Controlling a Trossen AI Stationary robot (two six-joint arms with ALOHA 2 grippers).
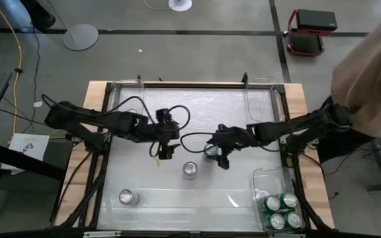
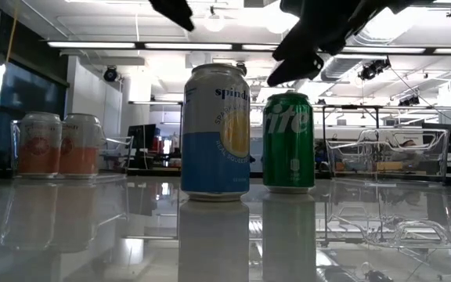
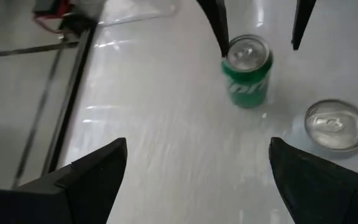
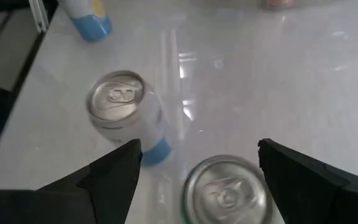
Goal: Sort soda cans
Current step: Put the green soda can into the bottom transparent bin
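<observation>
A green soda can (image 1: pixel 210 151) (image 2: pixel 290 141) stands upright on the glossy table. My right gripper (image 1: pixel 215 155) (image 4: pixel 197 146) hangs open just above it, one finger on each side of its silver top (image 3: pixel 247 53); I see no touch. A blue-and-white can (image 1: pixel 189 170) (image 2: pixel 215 131) stands beside it, toward the near edge. My left gripper (image 1: pixel 166 151) (image 3: pixel 197 155) is open and higher up, left of both cans, with nothing between its fingers. Two orange cans (image 2: pixel 57 145) stand at the far left (image 1: pixel 127 197).
A clear bin (image 1: pixel 263 178) at the near right corner holds several green cans (image 1: pixel 280 211). Another clear bin (image 1: pixel 263 99) (image 2: pixel 386 153) stands at the far right. A second blue-and-white can (image 4: pixel 89 18) shows farther off. A person (image 1: pixel 369 73) stands beyond the table's right edge.
</observation>
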